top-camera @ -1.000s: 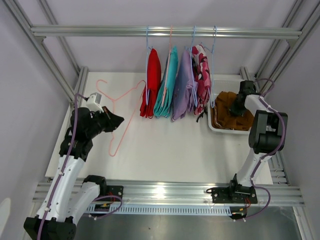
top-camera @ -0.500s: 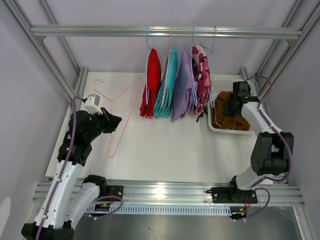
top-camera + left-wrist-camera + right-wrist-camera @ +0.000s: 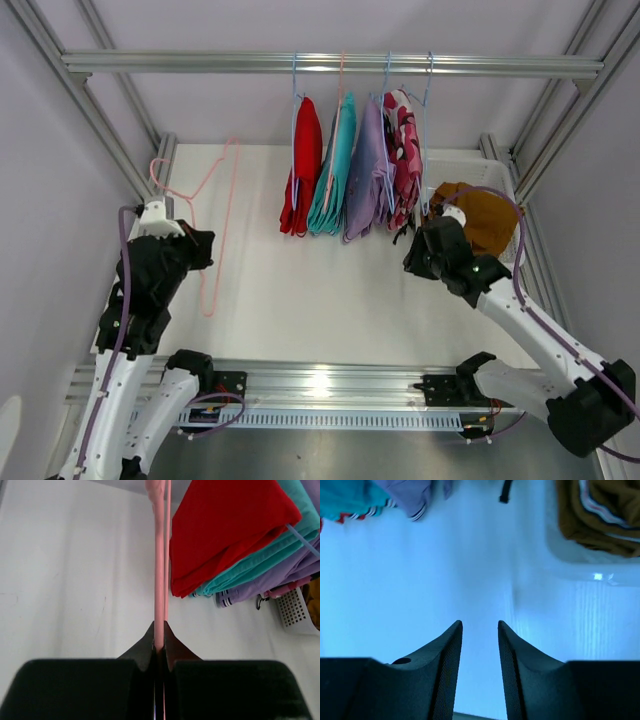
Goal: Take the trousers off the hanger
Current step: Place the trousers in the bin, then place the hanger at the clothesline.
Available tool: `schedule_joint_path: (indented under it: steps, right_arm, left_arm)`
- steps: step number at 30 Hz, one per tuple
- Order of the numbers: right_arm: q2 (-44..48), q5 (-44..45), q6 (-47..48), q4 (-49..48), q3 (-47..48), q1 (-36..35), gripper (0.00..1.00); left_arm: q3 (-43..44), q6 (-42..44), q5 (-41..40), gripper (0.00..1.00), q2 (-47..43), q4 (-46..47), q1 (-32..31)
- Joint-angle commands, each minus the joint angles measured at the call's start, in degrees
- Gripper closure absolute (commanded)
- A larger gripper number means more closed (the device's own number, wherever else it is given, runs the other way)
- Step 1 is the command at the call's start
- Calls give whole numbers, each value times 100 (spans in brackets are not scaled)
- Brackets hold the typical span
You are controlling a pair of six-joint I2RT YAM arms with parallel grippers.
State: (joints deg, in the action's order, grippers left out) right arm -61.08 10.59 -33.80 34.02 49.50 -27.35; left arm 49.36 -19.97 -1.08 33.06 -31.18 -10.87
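Above the far edge of the white table, four trousers are left hanging on the rail, while the mustard-brown pair is lodged in the far-right basket; with the left claw clamped on a bare pink hanger, the parted, empty right claw is judged due at the next hanging pair.

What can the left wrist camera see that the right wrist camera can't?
Only the left wrist view shows the pink hanger, pinched in the shut left gripper. Only the right wrist view shows the right gripper, open and empty above the table. Both show the teal trousers, the lilac trousers and the white basket holding the mustard-brown trousers.
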Motion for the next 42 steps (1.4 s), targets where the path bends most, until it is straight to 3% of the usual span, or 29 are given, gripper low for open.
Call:
schedule_joint_path:
  steps: [1, 4, 8, 15, 24, 35, 42]
  right_arm:
    - [342, 793, -443, -133, -177, -647, 61]
    - [386, 884, -513, -237, -325, -1017, 60]
    - [430, 516, -391, -1079, -817, -1395, 60]
    - [737, 691, 417, -1687, -1205, -2081, 61]
    - [932, -1189, 1587, -3665, -2233, -2257, 59]
    - [-500, -1867, 1956, -5026, -2313, -2283, 58]
    - [-1696, -2139, 2097, -5204, -1953, -2265, 62]
  left_arm:
    - [485, 248, -428, 99, 60, -28, -46]
    - [705, 291, -507, 99, 244, -20, -46]
    - [1153, 520, -805, 99, 630, -150, -46]
    - [2314, 888, -832, 99, 1571, -450, -46]
    - [3904, 1267, -552, 100, 2766, -898, -46]
    - [5758, 1662, -393, 99, 4208, -1672, -38]
    - [6515, 1768, -612, 99, 4903, -1892, 15]
